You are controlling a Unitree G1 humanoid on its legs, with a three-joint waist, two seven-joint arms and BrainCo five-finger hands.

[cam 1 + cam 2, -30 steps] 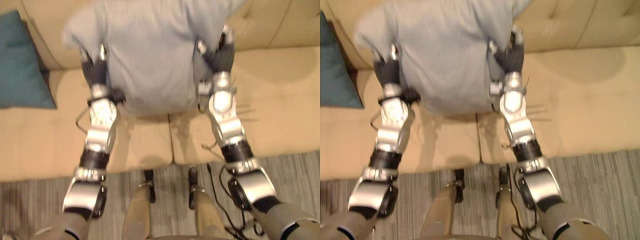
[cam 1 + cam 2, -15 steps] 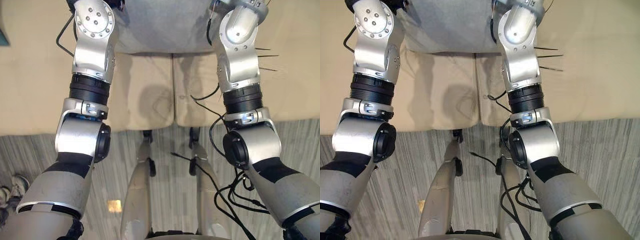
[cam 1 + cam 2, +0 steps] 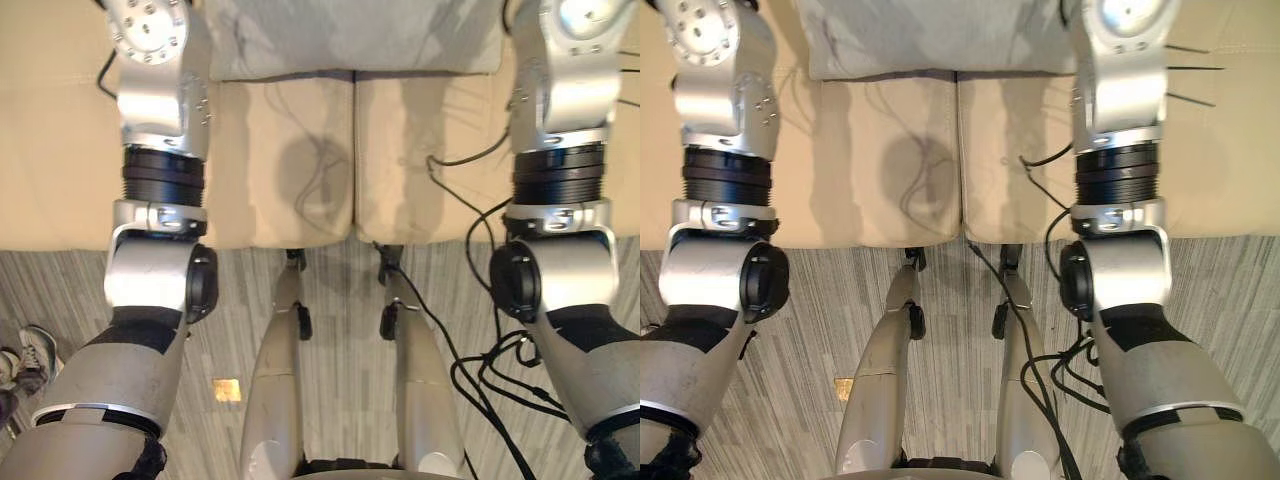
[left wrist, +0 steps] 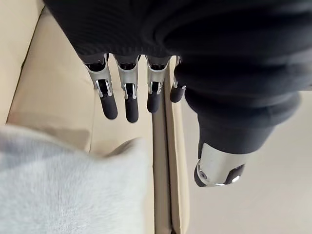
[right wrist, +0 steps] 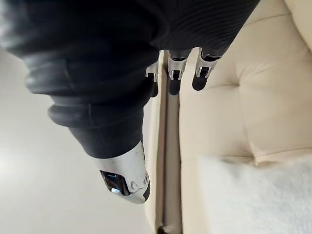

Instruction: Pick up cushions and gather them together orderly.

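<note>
Grey striped carpet (image 3: 1230, 290) lies nearest, with a person's shoe (image 3: 32, 352) at its left margin. Beyond it the beige sofa seat (image 3: 270, 150) runs across both head views, its two pads meeting at a centre seam (image 3: 354, 150). The left arm (image 3: 155, 130) and right arm (image 3: 565, 110) reach forward over the seat, one on each side of the seam, well apart and roughly parallel.

Farthest out, the grey cushion (image 3: 350, 35) sits between the two arms with its lower hem across the seam. Whether it rests on the seat or hangs just above it cannot be told.

Left hand (image 4: 129, 105): fingers straight and side by side, thumb standing off, curled round nothing. Cushion fabric shows just beside it. Right hand (image 5: 202, 75): the same flat, extended pose, with the cushion's pale corner beside it. Palm contact with the cushion is not visible at either hand.

Assessment: the step appears to be a flat-palmed carry or placement of this cushion. Recommended practice is equal inward pressure from both sides, wrists level so the hem stays square to the seat, and a steady set-down before the palms part. With no fingers curled, slippage or rotation is the likely fault
</note>
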